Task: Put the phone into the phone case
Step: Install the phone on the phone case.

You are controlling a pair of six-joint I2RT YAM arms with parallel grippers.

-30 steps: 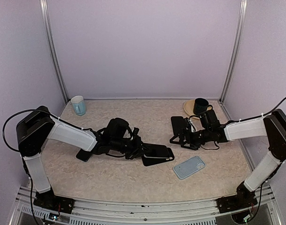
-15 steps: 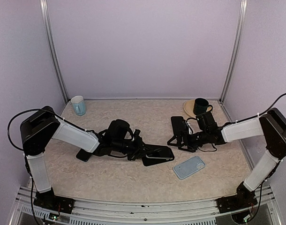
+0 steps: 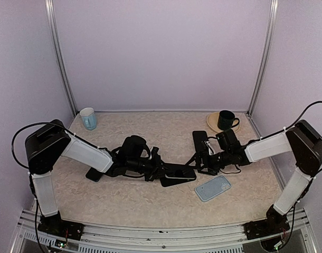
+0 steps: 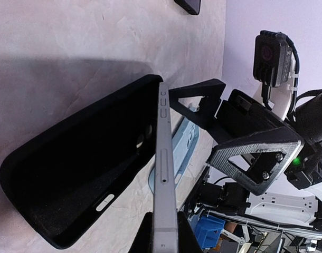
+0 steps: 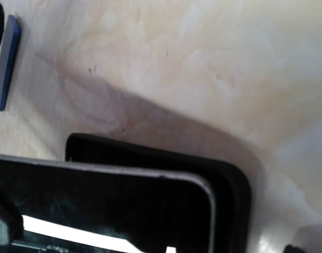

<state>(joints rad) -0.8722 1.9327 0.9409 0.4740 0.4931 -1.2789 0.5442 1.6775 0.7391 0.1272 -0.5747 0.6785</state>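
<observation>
Right hand (image 3: 197,153) has edged left toward the middle of the surface (image 3: 150,137) since 1 s ago; its 2 fingers stand apart, just beside the far end of the phone (image 4: 163,174). Whether they touch it cannot be told. Left hand (image 3: 157,167) is clamped on the phone's near end, holding it on edge. 1 long side is lowered into the black phone case (image 4: 82,179), which lies open side up at mid-surface. The other side is raised clear.

Surface: beige, marbled, bounded by lilac walls with metal uprights (image 3: 60,68) at the 2 far corners.

- Pale blue mug (image 3: 87,118) stands at the far left corner.
- Dark mug (image 3: 225,120) sits on a tan plate (image 3: 212,122) at the far right corner.
- Light blue flat case (image 3: 212,188) lies toward the near edge, right of centre, apart from the black case.
</observation>
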